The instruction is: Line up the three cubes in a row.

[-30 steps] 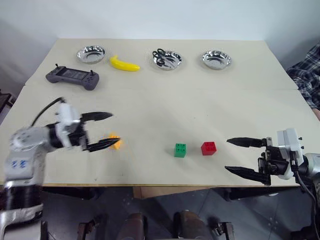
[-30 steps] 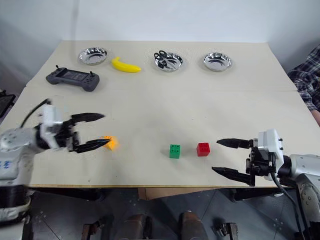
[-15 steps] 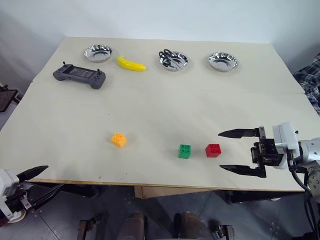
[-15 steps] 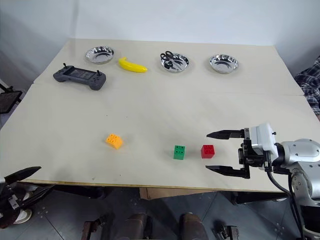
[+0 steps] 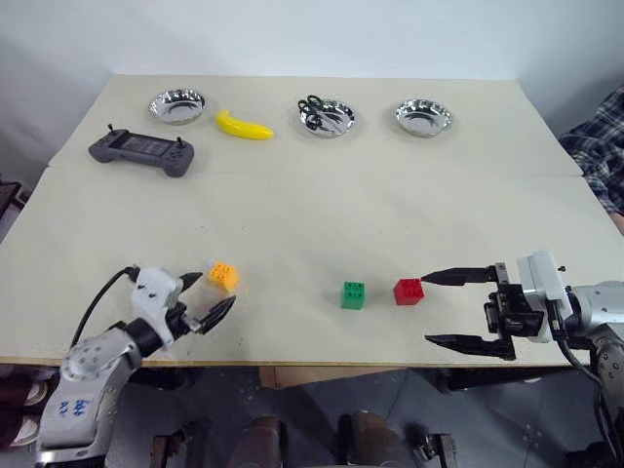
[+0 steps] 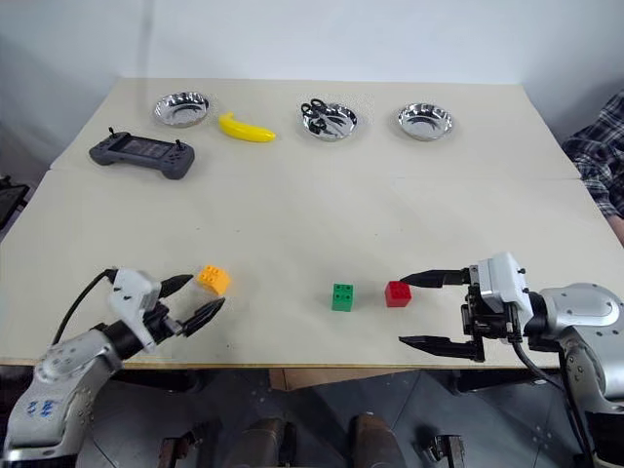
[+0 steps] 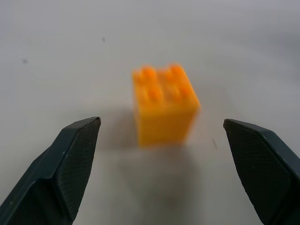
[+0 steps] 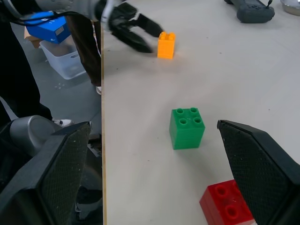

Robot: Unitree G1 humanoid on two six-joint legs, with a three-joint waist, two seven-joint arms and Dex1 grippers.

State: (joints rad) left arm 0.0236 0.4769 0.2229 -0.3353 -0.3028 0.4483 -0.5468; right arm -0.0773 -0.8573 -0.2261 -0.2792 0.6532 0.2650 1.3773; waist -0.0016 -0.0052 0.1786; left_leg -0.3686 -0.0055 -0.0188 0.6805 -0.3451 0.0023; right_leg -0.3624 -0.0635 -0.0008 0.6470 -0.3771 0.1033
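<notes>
Two grippers hover low at the bench's near edge; left gripper fingers wide beside the orange-yellow cube; right gripper wide beside the red cube.

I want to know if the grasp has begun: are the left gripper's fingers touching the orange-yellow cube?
Apart. The left wrist view shows the orange-yellow cube between the open left gripper, with bare table either side of it.
</notes>
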